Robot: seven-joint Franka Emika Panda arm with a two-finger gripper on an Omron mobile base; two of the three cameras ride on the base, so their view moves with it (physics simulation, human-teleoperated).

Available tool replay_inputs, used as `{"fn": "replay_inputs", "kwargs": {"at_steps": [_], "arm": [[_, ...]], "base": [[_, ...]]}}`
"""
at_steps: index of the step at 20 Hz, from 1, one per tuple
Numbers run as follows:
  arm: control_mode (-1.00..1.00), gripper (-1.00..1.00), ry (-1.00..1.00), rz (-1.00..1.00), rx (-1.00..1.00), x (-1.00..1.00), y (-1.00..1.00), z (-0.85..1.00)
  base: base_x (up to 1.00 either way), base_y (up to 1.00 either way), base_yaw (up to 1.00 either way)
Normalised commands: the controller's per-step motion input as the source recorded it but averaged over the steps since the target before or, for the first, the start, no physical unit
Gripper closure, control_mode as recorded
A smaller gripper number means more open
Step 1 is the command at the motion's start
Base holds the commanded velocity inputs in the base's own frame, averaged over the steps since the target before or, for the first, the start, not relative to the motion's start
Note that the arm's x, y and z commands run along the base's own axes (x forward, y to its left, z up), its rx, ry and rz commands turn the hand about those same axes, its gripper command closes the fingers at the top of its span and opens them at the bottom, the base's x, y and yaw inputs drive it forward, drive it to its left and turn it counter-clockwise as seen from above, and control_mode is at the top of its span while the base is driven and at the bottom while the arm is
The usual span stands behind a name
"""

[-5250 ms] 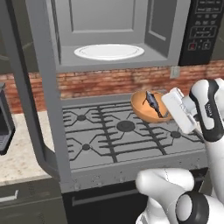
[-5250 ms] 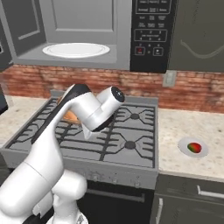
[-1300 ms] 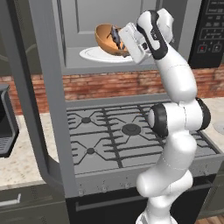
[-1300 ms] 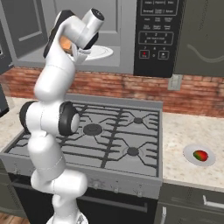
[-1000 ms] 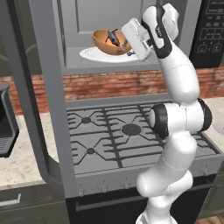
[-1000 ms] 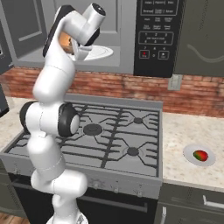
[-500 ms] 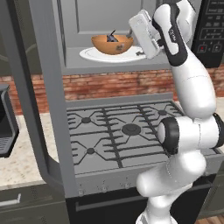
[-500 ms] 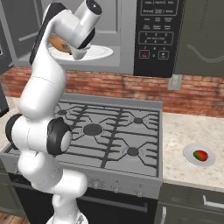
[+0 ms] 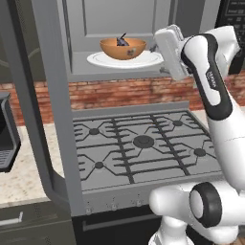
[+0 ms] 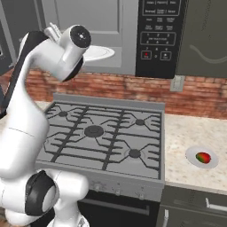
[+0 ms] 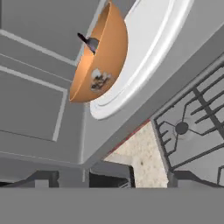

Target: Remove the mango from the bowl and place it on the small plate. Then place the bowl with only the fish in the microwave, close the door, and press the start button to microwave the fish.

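The bowl (image 9: 123, 48) sat upright on the white turntable plate (image 9: 143, 60) inside the microwave (image 9: 115, 28), roughly at the plate's middle, with a band of bare plate showing all round its base. The fish (image 9: 122, 41) lay inside it, its tail poking above the rim. In the hand view the bowl (image 11: 103, 57) stood apart from the gripper (image 11: 109, 178), whose fingers were spread wide with nothing between them. In the left base view the hand hung just outside the cavity's right front edge, clear of the plate. The door (image 9: 40, 105) stood swung out to the left, leaving the opening free above the stove (image 9: 143, 143). Well off to the right, on the counter (image 10: 186, 133), the mango (image 10: 203, 157) rested on the small plate (image 10: 193, 155), near the counter's front edge.
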Motion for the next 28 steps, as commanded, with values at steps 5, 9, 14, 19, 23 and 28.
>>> {"fn": "replay_inputs", "kwargs": {"at_steps": [5, 9, 14, 19, 23, 28], "arm": [[-1.00, -1.00, -0.20, 0.00, -0.21, -0.73, 0.00, -0.55], [-1.00, -1.00, 0.00, -0.01, -0.32, -0.10, 0.00, -0.41], [-1.00, -1.00, 0.00, -0.06, -0.48, -0.19, 0.00, -0.08], [-1.00, -1.00, 0.00, -0.04, -0.53, 0.00, -0.04, -0.36], [-1.00, -1.00, 0.00, 0.00, -0.57, 0.00, -0.01, -0.29], [-1.00, -1.00, -0.04, -0.03, -0.54, -0.01, -0.03, -0.36]], "base": [[0.00, 0.00, 0.00], [0.00, 0.00, 0.00], [0.00, 0.00, 0.00], [0.00, 0.00, 0.00], [0.00, 0.00, 0.00], [0.00, 0.00, 0.00]]}}
